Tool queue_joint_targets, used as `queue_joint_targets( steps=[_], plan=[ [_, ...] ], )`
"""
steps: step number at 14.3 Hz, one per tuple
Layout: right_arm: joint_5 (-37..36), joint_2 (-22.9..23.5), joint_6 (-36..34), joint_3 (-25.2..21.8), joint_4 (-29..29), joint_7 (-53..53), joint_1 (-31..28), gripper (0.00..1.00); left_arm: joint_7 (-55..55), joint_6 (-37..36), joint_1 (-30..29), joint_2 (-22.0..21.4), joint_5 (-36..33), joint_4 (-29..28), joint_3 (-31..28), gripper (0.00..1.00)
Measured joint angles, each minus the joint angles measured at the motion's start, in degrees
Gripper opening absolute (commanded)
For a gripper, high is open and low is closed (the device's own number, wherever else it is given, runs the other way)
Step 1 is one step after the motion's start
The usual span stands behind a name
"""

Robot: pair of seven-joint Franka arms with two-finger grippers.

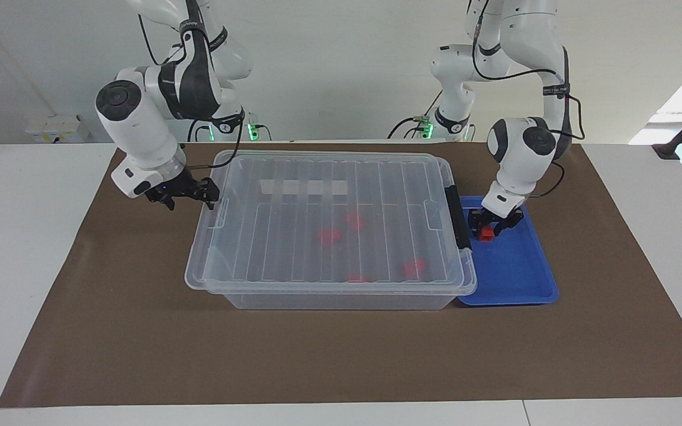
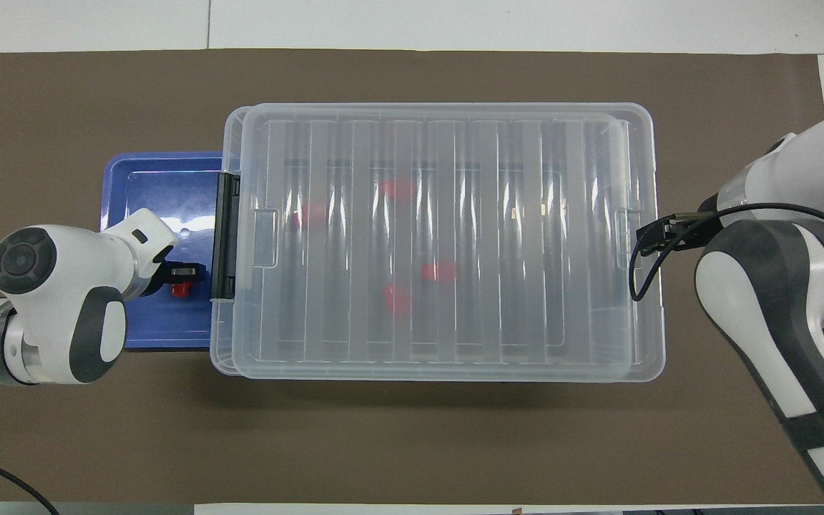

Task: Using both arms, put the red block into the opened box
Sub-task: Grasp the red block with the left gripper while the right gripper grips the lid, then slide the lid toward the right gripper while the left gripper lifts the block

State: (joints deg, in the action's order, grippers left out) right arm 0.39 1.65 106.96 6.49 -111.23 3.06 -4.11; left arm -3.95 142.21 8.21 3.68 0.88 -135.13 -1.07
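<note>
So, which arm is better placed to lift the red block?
Left: the left hand is at the red block in the blue tray; the right hand is by the box, at its own arm's end.

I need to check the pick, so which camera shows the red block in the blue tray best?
The facing view: the red block shows in the blue tray between the fingers of the left hand. The overhead view shows the red block too, but the wrist covers part of the left hand.

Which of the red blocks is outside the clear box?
The red block in the blue tray, between the left gripper's fingers. The other red blocks all lie inside the clear box, under its lid.
</note>
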Motion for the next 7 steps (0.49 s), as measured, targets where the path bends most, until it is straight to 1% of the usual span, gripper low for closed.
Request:
queue_joint_targets(
  steps=[2,7],
  plan=[
    [0.0,0.0,0.0,-0.9,0.0,-1.3,0.0,1.00,-2.2,0.0,0.0,0.0,0.0,-0.1,0.0,0.00],
    [-0.5,-0.1,0.1,-2.4,0.0,-4.1,-0.1,1.00,-2.9,0.0,0.1,-0.2,0.0,0.2,0.1,0.00]
  ],
)
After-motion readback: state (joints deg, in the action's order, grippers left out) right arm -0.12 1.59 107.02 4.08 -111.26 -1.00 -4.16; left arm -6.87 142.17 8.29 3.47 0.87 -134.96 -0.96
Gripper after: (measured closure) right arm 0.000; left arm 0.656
